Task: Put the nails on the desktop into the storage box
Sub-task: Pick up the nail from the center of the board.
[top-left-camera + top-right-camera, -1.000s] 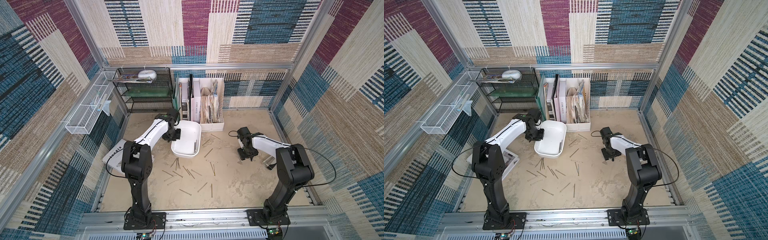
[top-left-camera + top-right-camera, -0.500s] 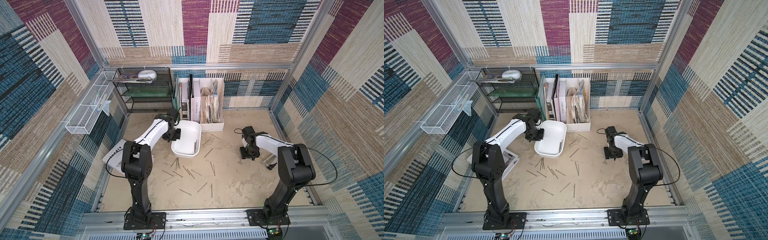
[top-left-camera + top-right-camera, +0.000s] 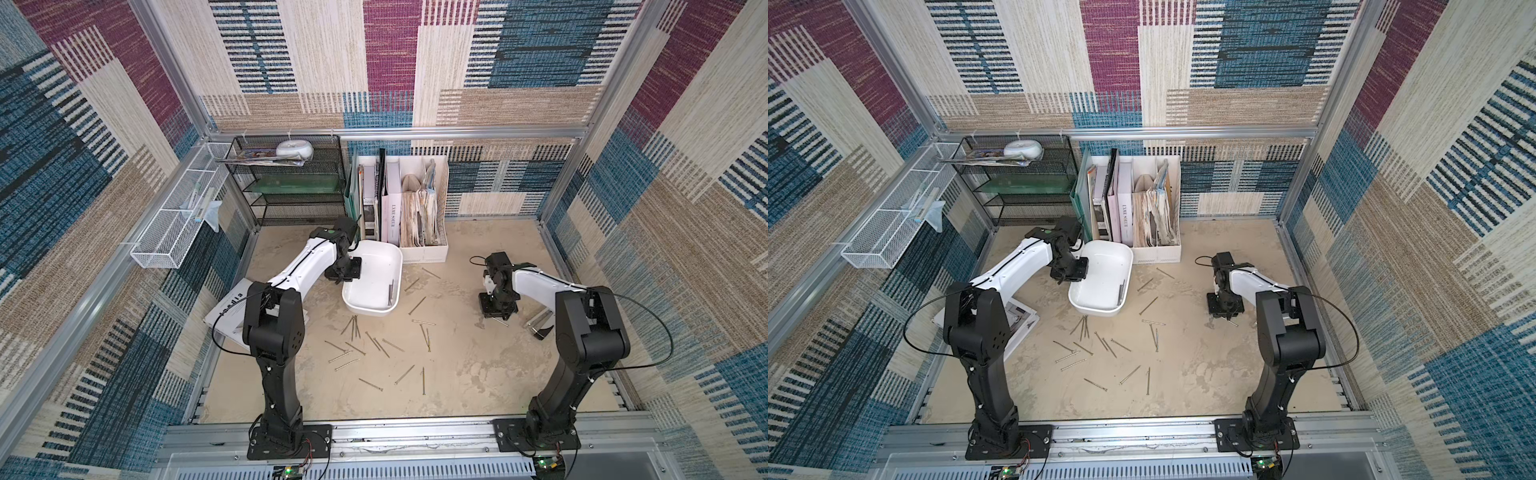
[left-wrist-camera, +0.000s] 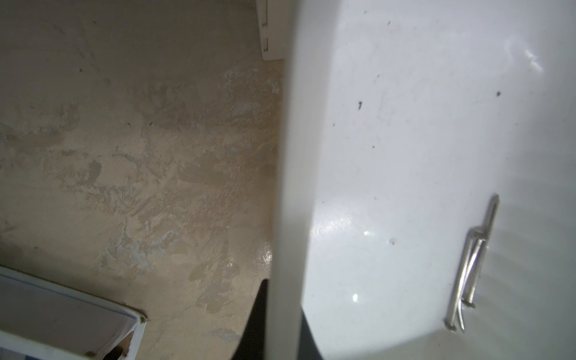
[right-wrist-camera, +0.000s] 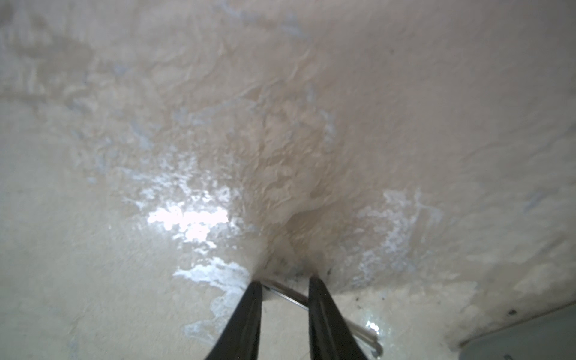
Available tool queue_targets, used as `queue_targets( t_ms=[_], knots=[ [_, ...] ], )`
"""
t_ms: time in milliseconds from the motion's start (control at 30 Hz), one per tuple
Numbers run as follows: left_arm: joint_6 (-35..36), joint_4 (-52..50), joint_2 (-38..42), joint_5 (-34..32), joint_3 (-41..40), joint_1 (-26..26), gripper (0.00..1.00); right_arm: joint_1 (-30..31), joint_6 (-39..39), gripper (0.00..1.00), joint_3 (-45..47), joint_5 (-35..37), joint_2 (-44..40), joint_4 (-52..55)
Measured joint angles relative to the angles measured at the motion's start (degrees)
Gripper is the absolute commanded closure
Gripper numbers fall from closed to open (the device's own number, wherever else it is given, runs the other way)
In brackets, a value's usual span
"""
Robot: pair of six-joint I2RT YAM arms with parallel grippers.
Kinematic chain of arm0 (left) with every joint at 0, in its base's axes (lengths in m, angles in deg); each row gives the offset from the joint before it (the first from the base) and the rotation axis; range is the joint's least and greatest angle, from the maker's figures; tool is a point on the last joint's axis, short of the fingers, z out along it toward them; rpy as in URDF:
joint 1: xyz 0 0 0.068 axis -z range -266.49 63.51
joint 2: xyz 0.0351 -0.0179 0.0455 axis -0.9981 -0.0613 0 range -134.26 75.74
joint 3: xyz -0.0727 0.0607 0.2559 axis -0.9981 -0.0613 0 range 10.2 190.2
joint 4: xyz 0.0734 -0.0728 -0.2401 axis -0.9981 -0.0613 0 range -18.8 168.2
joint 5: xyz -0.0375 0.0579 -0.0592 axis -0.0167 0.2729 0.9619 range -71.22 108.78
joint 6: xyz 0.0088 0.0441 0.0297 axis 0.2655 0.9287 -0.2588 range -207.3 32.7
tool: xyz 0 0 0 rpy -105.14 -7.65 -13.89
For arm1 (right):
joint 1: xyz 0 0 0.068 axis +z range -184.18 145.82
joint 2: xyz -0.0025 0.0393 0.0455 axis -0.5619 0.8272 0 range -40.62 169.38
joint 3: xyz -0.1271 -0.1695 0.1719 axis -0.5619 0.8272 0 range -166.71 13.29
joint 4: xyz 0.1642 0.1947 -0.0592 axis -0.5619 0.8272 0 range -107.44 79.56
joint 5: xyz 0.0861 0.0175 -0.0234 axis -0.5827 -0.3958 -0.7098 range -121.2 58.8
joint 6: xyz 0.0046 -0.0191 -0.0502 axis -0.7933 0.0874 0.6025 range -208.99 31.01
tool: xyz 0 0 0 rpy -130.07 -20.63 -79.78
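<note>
Since right tool has swung outward and dropped onto table, we note jaws narrowed round lone nail — small gap left, not yet clamped. Left tool stays pinched on rim of storage box, unmoved. Few nails lie inside box; most lie scattered on table near it, well apart from right tool — we judge pick imminent, long haul ahead.

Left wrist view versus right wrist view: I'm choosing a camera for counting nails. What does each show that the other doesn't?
Left wrist only: the storage box with a few nails lying inside. Right wrist only: the right claw, open, astride one loose nail. Both: the beige desktop.
</note>
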Motion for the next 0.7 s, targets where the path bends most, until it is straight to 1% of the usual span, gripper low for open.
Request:
queue_targets(
  t_ms=[400, 633, 700],
  knots=[
    [0.0, 0.0, 0.0, 0.0, 0.0, 0.0, 1.0, 0.1, -4.4, 1.0, 0.2, -1.2, 0.0, -0.8],
    [0.0, 0.0, 0.0, 0.0, 0.0, 0.0, 1.0, 0.5, -6.9, 1.0, 0.3, -0.9, 0.0, -1.1],
    [0.0, 0.0, 0.0, 0.0, 0.0, 0.0, 1.0, 1.4, -7.7, 1.0, 0.0, 0.3, 0.0, -0.9]
  ],
)
